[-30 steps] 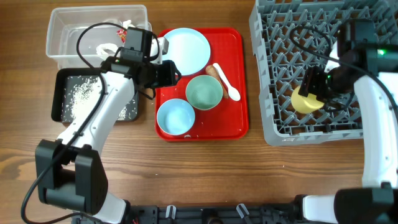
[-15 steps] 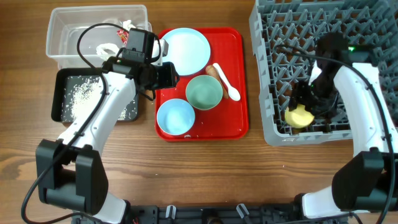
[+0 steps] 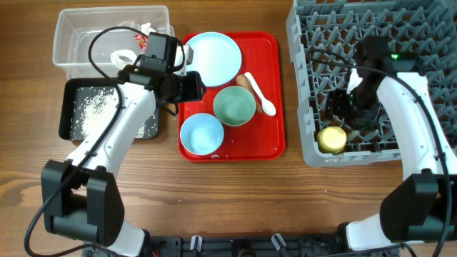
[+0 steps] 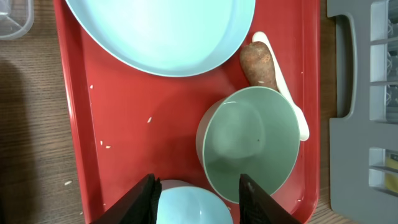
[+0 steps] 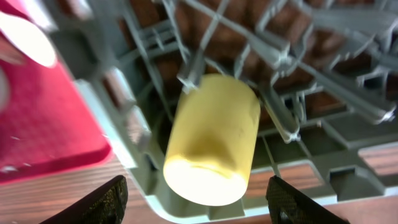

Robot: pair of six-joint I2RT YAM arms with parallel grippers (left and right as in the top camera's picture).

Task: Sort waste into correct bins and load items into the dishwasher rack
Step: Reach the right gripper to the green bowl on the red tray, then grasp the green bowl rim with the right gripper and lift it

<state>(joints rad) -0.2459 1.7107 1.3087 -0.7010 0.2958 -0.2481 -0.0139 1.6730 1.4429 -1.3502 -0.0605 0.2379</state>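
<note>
Both tools gape apart, I see: right tool [image 5: 202, 200] above the yellow cup [image 5: 211, 140] lying in the dishwasher rack [image 3: 371, 28], left tool [image 4: 199, 196] above the red tray [image 4: 155, 124].

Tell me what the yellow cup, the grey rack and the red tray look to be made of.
Yellow cup: likely plastic, matte; opaque even colour with a soft dull sheen.
Grey rack: moulded plastic, matte; thin lattice ribs and pegs look formed in one piece.
Red tray: probably plastic, semi-gloss; uniform colour, rounded raised rim, faint glare.
</note>
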